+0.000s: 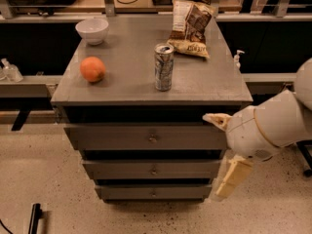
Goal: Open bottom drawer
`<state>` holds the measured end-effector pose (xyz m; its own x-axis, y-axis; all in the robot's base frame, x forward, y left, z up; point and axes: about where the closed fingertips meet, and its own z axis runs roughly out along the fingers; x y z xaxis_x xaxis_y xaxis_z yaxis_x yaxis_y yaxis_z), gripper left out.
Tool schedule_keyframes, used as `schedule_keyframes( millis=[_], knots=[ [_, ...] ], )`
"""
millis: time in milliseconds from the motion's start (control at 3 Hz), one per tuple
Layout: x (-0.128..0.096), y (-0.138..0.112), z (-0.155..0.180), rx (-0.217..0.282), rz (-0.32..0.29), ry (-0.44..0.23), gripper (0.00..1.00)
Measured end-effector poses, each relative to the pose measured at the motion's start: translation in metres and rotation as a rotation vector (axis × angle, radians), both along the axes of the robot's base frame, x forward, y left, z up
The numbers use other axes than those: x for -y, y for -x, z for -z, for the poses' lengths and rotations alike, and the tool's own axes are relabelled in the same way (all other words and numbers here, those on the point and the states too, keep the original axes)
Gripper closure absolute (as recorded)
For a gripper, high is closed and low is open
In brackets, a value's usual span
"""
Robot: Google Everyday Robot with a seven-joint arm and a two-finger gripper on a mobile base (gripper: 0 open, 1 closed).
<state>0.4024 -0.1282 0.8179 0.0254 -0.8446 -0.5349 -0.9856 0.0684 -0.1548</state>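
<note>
The bottom drawer [126,192] is the slimmest grey front of the three in the cabinet, with a small round knob [154,193], and it is closed. My gripper [213,156] is at the cabinet's right front corner, level with the drawers. Its two cream fingers are spread apart and hold nothing: one finger [216,119] lies by the top drawer's right end, the other finger [233,177] hangs down to just right of the bottom drawer. The gripper touches no knob.
On the cabinet top [122,89] stand an orange [92,69], a soda can [164,67], a white bowl [92,30] and a chip bag [192,27]. The top drawer [112,138] and middle drawer [122,169] are closed. A dark object [34,218] lies on the floor at front left.
</note>
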Motion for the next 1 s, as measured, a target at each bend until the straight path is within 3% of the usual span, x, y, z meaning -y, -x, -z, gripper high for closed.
schedule_keyframes(
  millis=[333, 667, 1000],
  knots=[
    [0.013, -0.011, 0.025, 0.020, -0.010, -0.005, 0.00],
    [0.036, -0.015, 0.087, 0.051, 0.002, -0.098, 0.00],
    [0.065, -0.015, 0.143, 0.101, -0.047, -0.139, 0.00]
  ],
)
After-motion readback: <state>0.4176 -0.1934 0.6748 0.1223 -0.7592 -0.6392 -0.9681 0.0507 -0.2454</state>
